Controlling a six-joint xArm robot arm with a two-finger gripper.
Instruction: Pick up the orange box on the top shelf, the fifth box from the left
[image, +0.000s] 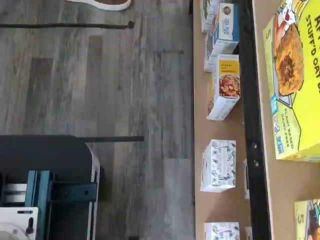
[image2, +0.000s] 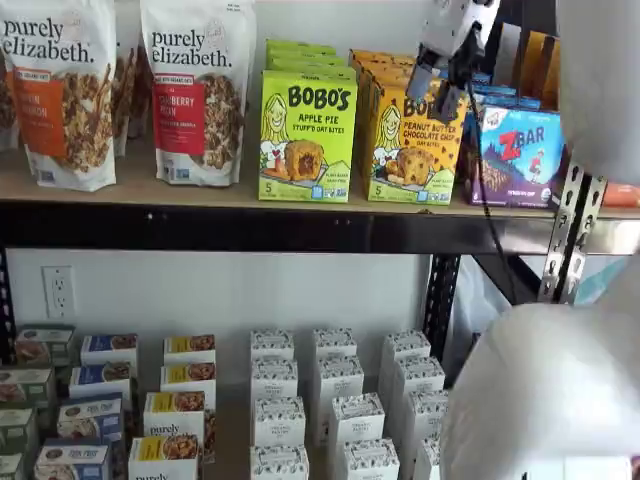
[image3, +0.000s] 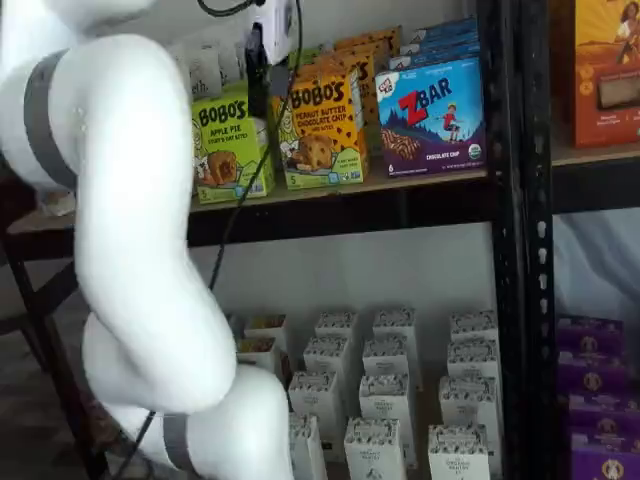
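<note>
The orange box (image2: 405, 150) stands upright on the top shelf (image2: 150, 188), between a lime-green Bobo's box (image2: 305, 135) and a blue-purple ZBar box (image2: 520, 155). It shows in both shelf views (image3: 322, 130). A corner of it shows in the wrist view (image: 309, 220) beside the lime-green box (image: 292, 85). My gripper (image2: 438, 92) hangs in front of the orange box's upper part, close to the lettering. Its two black fingers (image2: 423, 82) stand apart with a gap and hold nothing. In a shelf view it shows side-on (image3: 260, 62).
Two granola bags (image2: 195, 90) stand left on the top shelf. Small white boxes (image2: 335, 400) fill the lower level. Perforated black uprights (image3: 510, 240) stand right of the ZBar box (image3: 432, 115). My white arm (image3: 130, 250) fills the near left. A dark teal-bracketed mount (image: 45, 190) shows in the wrist view.
</note>
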